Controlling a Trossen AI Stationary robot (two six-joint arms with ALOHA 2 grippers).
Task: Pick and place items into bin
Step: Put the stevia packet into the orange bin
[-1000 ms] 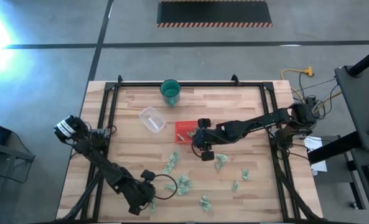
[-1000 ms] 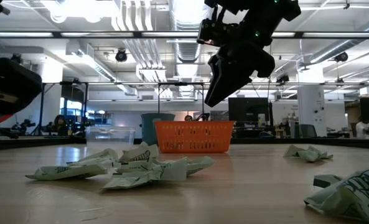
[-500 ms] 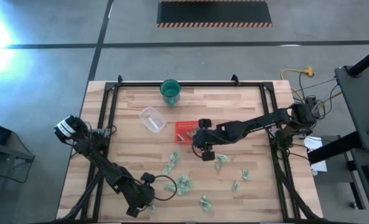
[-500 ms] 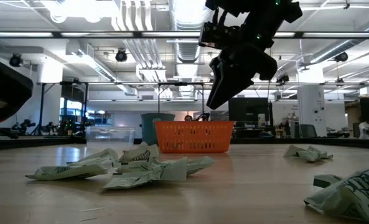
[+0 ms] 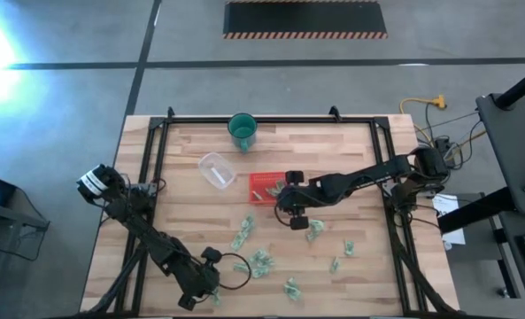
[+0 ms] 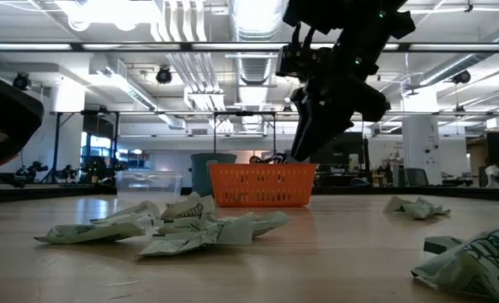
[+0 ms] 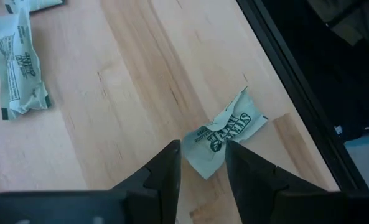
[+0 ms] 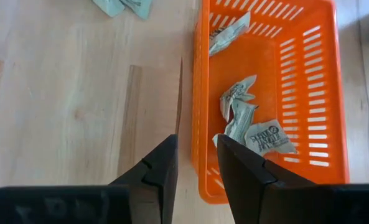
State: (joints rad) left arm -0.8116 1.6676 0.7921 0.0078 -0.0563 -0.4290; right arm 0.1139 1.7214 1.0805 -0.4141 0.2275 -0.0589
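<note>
- Near the middle of the wooden bench (image 5: 351, 146), the right claw (image 5: 290, 213) hangs above the boards beside the near edge of the red tray (image 5: 264, 187). The right wrist view shows its two dark fingers (image 8: 162, 167) a narrow gap apart with nothing between them, straddling the tray's slotted side wall (image 8: 200, 99).
- Inside the tray lie several crumpled pale-green wrappers (image 8: 243, 115); one rests in a far corner and the others cluster nearer the claw.
- On the bench's near half, loose wrappers are scattered: one by the right claw (image 5: 313, 231), a pair toward the left (image 5: 242, 235), a small heap near the middle (image 5: 262, 262), one close to the front edge (image 5: 290, 286) and two farther right (image 5: 349, 247).
- At the front-left edge of the bench, the left claw (image 5: 211, 292) sits low. In the left wrist view its fingers (image 7: 165, 174) are slightly parted on either side of the near end of a printed wrapper (image 7: 224, 130); I cannot tell whether they touch it. That wrapper lies just beside the bench's dark frame rail (image 7: 290, 93).
- Behind the tray stand a clear rectangular container (image 5: 216, 169) and a green cup (image 5: 242, 129), well apart from both claws.
- In the low view the right claw (image 6: 310, 143) hangs just above the tray's front rim (image 6: 262, 170).
</note>
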